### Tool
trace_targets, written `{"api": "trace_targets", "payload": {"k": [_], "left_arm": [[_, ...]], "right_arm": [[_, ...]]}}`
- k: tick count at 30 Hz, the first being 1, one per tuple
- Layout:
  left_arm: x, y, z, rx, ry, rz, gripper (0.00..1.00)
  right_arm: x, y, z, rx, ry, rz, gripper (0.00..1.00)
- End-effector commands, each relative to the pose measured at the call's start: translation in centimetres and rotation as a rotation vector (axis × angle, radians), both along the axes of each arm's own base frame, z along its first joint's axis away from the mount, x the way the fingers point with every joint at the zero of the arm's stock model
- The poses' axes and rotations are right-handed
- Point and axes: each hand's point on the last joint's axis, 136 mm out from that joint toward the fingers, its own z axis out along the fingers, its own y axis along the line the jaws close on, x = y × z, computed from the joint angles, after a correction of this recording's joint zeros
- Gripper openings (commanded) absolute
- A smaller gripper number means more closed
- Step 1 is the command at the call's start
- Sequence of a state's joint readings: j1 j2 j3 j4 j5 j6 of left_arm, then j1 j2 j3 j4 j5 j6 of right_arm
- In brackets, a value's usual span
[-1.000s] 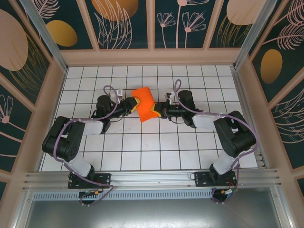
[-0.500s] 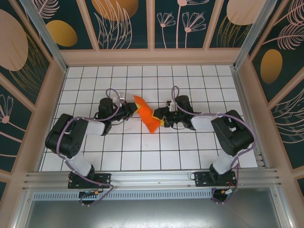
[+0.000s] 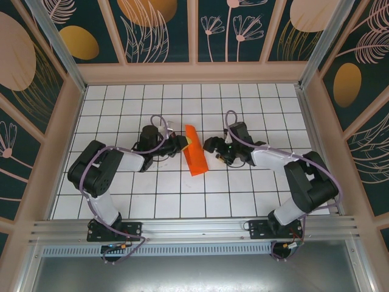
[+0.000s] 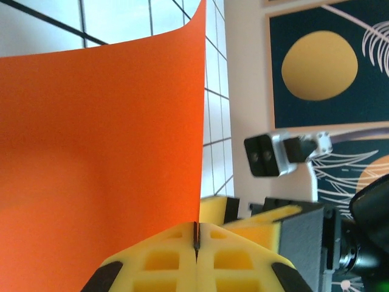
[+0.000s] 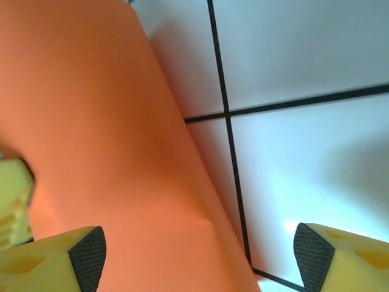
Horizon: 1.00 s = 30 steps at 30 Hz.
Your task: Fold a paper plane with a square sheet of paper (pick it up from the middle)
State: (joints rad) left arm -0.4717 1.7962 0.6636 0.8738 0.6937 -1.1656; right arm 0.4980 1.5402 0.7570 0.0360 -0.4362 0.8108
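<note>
The orange-red sheet of paper (image 3: 196, 159) stands on edge on the white grid table (image 3: 182, 194), seen from above as a narrow folded strip. My left gripper (image 3: 184, 143) is shut on its left edge. In the left wrist view the paper (image 4: 97, 152) rises as a broad curved wall, its thin edge pinched between the yellow fingertips of that gripper (image 4: 196, 234). My right gripper (image 3: 210, 145) sits just right of the paper and is open. In the right wrist view its fingers (image 5: 67, 258) are spread wide, with the paper (image 5: 109, 152) close ahead.
The right gripper's yellow fingers (image 4: 285, 225) and wrist camera (image 4: 279, 153) show close beside the left gripper. A wooden wall with dark floral panels (image 3: 194, 73) rings the table. Bare tiles (image 5: 304, 152) lie right of the paper.
The right gripper has opened and let go of the paper, backing slightly right. The paper has dropped from a raised curved sheet to a narrow strip, held by the left gripper alone.
</note>
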Motion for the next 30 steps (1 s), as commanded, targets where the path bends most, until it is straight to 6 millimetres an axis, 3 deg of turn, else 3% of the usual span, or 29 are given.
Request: {"api": "trace_targets", "payload": {"k": [1,6,16,21,24,30], "left_arm": [[0.0,-1.7,1.1,-0.041,-0.036,-0.022,0.0],[-0.5,-3.4,1.2,-0.057,-0.029,-0.05,0.0],[0.0,-4.7,-1.0,-0.006,0.03,-0.074,0.0],[0.6,-5.1,-2.8,0.121,0.058,-0.082,0.0],[0.3,-6.2,-1.8,0.086,0.053,-0.107,0.0],[0.5,-7.3,-0.9,0.124,0.054,-0.079,0.0]], "right_arm": [[0.4,-1.5,0.9,-0.009,-0.05,-0.004,0.84],[0.4,-2.2,1.2,0.053,-0.048,-0.009,0.84],[0.3,-3.4,0.7,0.109,-0.033,-0.039,0.83],[0.5,-3.9,0.1,0.101,-0.017,-0.064,0.82],[0.7,-4.0,0.0,0.103,-0.011,-0.082,0.8],[0.6,-4.8,-1.7,0.06,0.051,-0.134,0.58]]}}
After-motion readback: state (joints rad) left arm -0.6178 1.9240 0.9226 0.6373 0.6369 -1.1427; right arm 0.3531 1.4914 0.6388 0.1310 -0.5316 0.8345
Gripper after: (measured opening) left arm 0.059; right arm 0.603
